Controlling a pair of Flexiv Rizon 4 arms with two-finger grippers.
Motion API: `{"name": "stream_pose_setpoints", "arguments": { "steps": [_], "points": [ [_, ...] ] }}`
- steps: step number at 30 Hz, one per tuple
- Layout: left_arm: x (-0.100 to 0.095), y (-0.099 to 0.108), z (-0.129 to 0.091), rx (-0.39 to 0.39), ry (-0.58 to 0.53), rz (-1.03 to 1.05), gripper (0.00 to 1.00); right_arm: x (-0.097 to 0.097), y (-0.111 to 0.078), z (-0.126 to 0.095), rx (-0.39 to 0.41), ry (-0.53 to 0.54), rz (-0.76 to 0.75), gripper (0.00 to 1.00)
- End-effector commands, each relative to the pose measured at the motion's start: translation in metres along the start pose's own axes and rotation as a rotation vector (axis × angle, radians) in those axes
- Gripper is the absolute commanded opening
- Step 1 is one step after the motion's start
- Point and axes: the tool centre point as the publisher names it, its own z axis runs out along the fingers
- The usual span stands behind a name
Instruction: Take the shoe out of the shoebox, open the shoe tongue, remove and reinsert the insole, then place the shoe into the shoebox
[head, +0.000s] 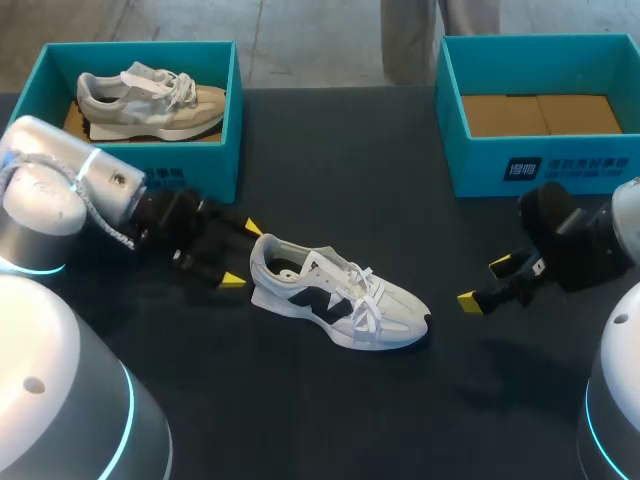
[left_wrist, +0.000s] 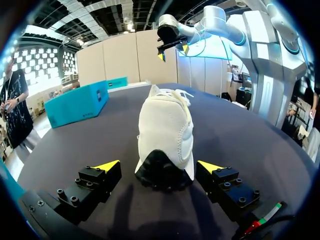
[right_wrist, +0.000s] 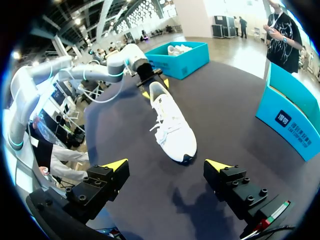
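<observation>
The white shoe (head: 335, 300) rests on its sole on the table (head: 330, 420), out of its box, tongue seemingly not yet opened. The left gripper (head: 242, 254) stands released with a finger either side of the shoe's heel, likely to steady it. The right gripper (head: 485, 283), unclenched and empty, waits just off the shoe's toe. Beyond the toe, the empty shoebox (head: 540, 170) carries a dark printed label, too small to make out
</observation>
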Motion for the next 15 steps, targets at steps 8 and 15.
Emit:
{"name": "stream_pose_setpoints", "arguments": {
  "steps": [8, 15],
  "points": [
    [-0.008, -0.005, 0.01, -0.026, 0.039, 0.002, 1.0, 0.001, -0.001, 0.0, -0.002, 0.0, -0.001, 1.0],
    [-0.006, -0.003, 0.018, -0.028, 0.063, -0.001, 1.0, 0.001, -0.001, 0.0, -0.002, 0.0, -0.001, 1.0]
  ]
}}
